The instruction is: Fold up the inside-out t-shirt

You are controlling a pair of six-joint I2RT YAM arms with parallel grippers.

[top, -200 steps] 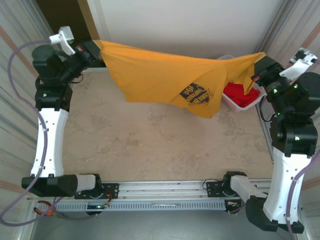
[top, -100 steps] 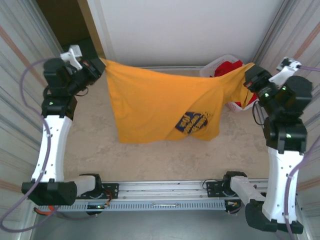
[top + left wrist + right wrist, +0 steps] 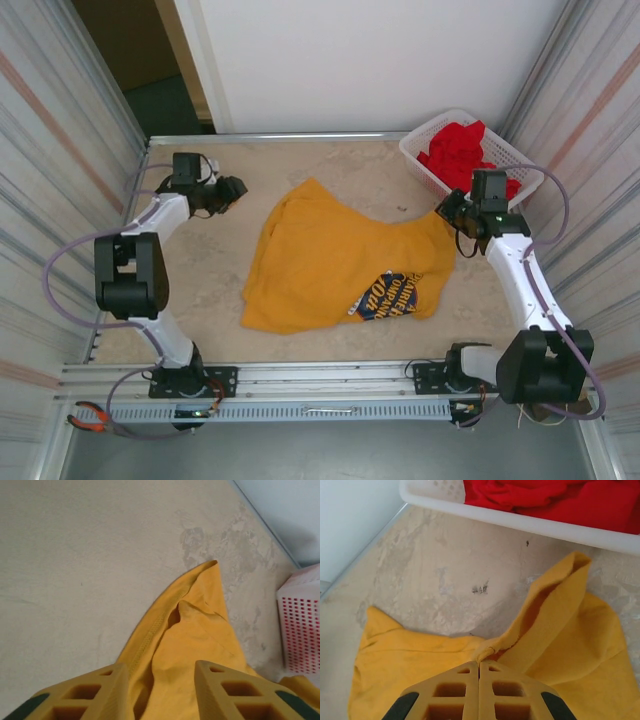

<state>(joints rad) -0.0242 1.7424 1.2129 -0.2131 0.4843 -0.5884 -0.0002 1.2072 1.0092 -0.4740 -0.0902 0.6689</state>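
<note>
Work surface: a mottled beige table (image 3: pixel 200 290) enclosed by ribbed side panels and a white far wall. The mustard t-shirt (image 3: pixel 330 260) lies crumpled at the table's centre, and its dark blue printed graphic (image 3: pixel 392 293) faces up close to the near right corner of the cloth. A white basket (image 3: pixel 412 158) holding a red garment (image 3: pixel 462 150) stands in the far right corner, apart from the shirt.

The left gripper (image 3: pixel 236 190) sits low at the far left, just beside the shirt's far left edge. Its yellow fingers (image 3: pixel 87 695) are spread, with nothing between them.

The right gripper (image 3: pixel 447 210) is at the shirt's far right corner. Its fingers (image 3: pixel 450 690) are pressed together, and a raised ridge of yellow cloth runs up to their tips, apparently pinched there.
</note>
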